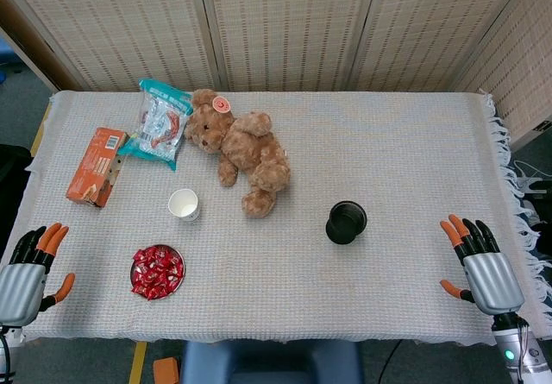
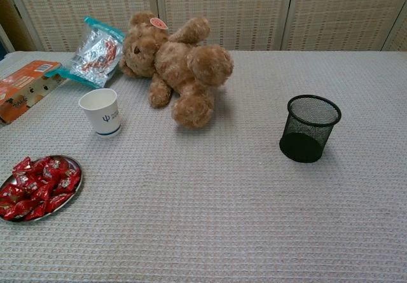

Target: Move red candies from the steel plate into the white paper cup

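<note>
A round steel plate (image 1: 178, 260) (image 2: 75, 168) heaped with several red wrapped candies (image 1: 156, 272) (image 2: 38, 185) sits near the table's front left. A white paper cup (image 1: 184, 204) (image 2: 101, 112) stands upright just behind it, empty as far as I can see. My left hand (image 1: 28, 267) hovers at the left table edge, fingers spread, holding nothing, well left of the plate. My right hand (image 1: 479, 261) hangs at the right front edge, fingers apart and empty. Neither hand shows in the chest view.
A brown teddy bear (image 1: 244, 149) (image 2: 178, 65) lies behind the cup. An orange box (image 1: 96, 166) (image 2: 25, 88) and a clear snack bag (image 1: 159, 123) (image 2: 95, 53) lie at the back left. A black mesh cup (image 1: 346, 222) (image 2: 309, 128) stands right of centre.
</note>
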{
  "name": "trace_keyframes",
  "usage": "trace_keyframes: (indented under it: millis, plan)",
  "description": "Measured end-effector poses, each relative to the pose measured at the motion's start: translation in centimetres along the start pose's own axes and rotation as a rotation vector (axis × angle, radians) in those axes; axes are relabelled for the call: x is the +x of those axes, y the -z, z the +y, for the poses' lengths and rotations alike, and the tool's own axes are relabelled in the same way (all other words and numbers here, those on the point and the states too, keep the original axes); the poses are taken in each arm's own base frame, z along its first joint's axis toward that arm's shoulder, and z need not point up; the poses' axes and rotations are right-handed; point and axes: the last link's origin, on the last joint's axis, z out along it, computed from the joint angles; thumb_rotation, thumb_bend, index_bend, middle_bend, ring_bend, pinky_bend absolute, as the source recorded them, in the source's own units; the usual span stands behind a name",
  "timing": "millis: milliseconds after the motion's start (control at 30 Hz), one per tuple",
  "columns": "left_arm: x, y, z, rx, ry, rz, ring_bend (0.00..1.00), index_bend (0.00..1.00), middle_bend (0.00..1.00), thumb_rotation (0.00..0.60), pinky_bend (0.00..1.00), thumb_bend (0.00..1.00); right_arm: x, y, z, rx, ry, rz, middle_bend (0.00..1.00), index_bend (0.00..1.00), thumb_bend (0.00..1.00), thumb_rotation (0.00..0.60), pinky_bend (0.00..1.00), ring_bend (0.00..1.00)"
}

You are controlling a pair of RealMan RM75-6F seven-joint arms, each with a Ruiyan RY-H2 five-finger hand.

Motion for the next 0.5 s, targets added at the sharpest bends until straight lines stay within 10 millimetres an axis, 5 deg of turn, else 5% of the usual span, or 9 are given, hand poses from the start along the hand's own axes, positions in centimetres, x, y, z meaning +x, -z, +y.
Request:
trace_keyframes:
  millis: [100, 500]
  plan:
    - [-0.3, 0.2, 0.2, -0.001, 0.002, -0.020, 0.00, 0.00, 0.01, 0.600, 0.31, 0.38, 0.2, 0.0, 0.1, -0.006, -0.004, 0.009, 0.00, 0.00, 0.01, 0.600, 0.00, 0.00]
    - [-3.3, 1.5, 4.3, -0.110, -0.036, -0.149, 0.01, 0.00, 0.01, 0.600, 0.34, 0.39, 0.5, 0.3, 0.2, -0.008, -0.010, 0.008, 0.00, 0.00, 0.01, 0.600, 0.00, 0.00]
